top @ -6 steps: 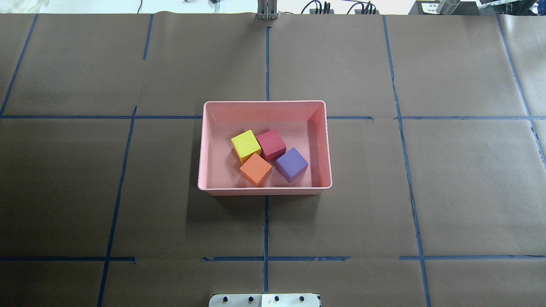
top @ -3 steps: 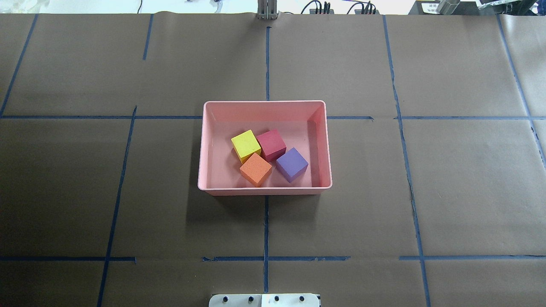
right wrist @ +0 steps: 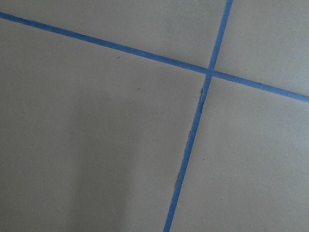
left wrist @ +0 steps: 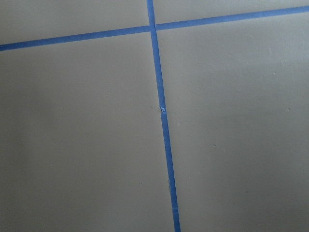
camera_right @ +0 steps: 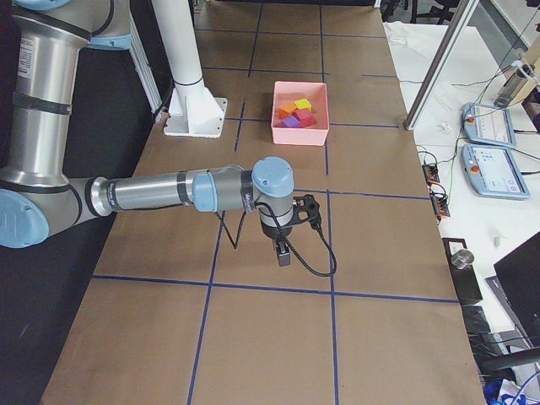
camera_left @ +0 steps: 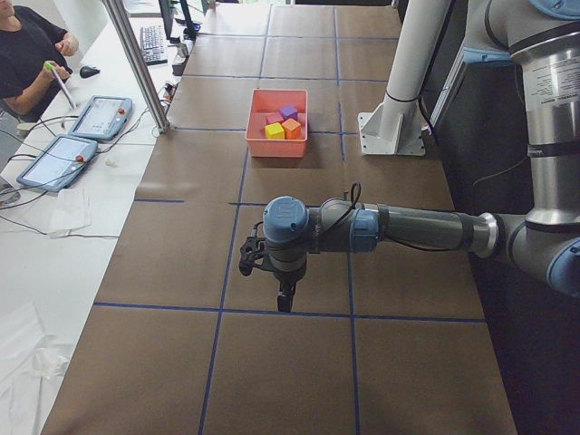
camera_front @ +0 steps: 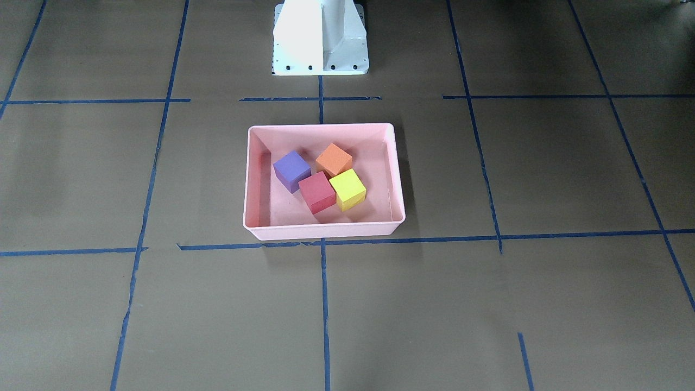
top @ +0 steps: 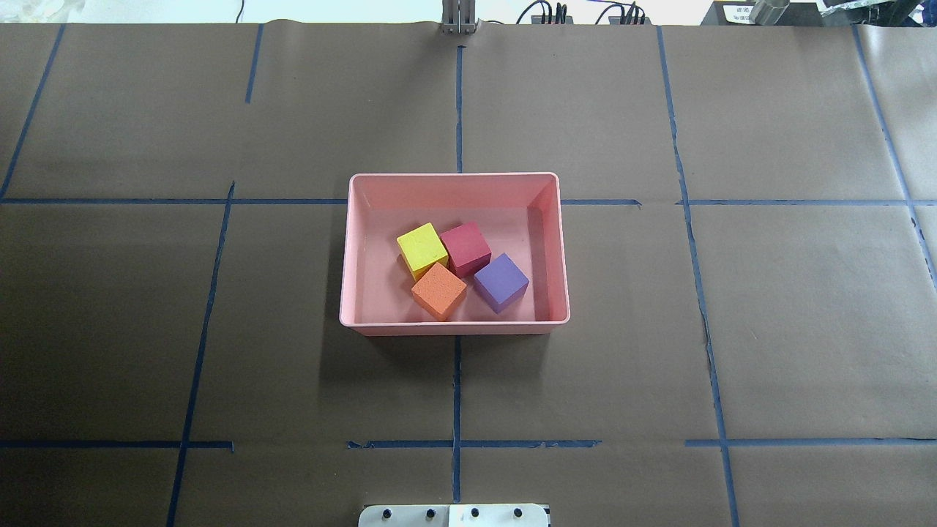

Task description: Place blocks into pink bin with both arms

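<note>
Sitting in your pink bin [top: 454, 178], all four blocks [top: 465, 247] look done, so left gripper [camera_left: 285, 296] and right gripper [camera_right: 284, 253] hang well away, finger spread impossible to tell.

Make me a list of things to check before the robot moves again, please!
1. Red foam cube inside the shallow pale pink plastic bin: ok.
2. Purple foam cube, orange foam cube and yellow-green foam cube inside it too: ok.
3. Cubes lying flat on the bin floor, none stacked: ok.
4. Left arm's black two-finger tool far from the bin: ok.
5. Right arm's black two-finger tool far from the bin: ok.
6. Tools open or shut: cannot tell, only the side views show them.
</note>
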Robot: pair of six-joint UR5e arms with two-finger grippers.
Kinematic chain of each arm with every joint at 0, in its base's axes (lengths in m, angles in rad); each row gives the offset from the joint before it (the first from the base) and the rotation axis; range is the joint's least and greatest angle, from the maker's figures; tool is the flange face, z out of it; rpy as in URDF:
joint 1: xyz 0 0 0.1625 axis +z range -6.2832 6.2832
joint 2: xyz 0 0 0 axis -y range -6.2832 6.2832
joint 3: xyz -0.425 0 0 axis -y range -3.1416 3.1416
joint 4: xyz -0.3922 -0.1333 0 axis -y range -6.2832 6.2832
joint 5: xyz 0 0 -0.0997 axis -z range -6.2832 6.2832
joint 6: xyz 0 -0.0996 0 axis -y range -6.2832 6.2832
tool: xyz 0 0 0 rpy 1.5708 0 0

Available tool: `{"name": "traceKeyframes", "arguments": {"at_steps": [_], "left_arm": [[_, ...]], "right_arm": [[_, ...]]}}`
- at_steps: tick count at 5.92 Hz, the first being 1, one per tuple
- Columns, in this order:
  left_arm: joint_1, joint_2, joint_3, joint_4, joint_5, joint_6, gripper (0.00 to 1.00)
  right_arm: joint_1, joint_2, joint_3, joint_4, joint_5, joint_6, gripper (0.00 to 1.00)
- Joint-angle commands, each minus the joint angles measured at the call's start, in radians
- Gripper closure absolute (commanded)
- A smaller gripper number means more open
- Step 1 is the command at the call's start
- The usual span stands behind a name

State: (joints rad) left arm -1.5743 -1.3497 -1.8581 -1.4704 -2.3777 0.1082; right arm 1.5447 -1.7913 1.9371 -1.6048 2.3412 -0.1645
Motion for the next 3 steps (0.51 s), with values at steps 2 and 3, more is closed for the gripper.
{"name": "traceKeyframes", "arguments": {"at_steps": [2, 3], "left_arm": [[0.000, -0.011, 0.011, -0.010, -0.006, -0.002, 0.00], [0.000, -0.014, 0.010, -0.010, -0.005, -0.002, 0.00]], "right_arm": [[0.000, -0.003, -0.012, -0.004, 0.004, 0.000, 0.00], [0.000, -0.003, -0.035, -0.003, 0.006, -0.001, 0.00]]}}
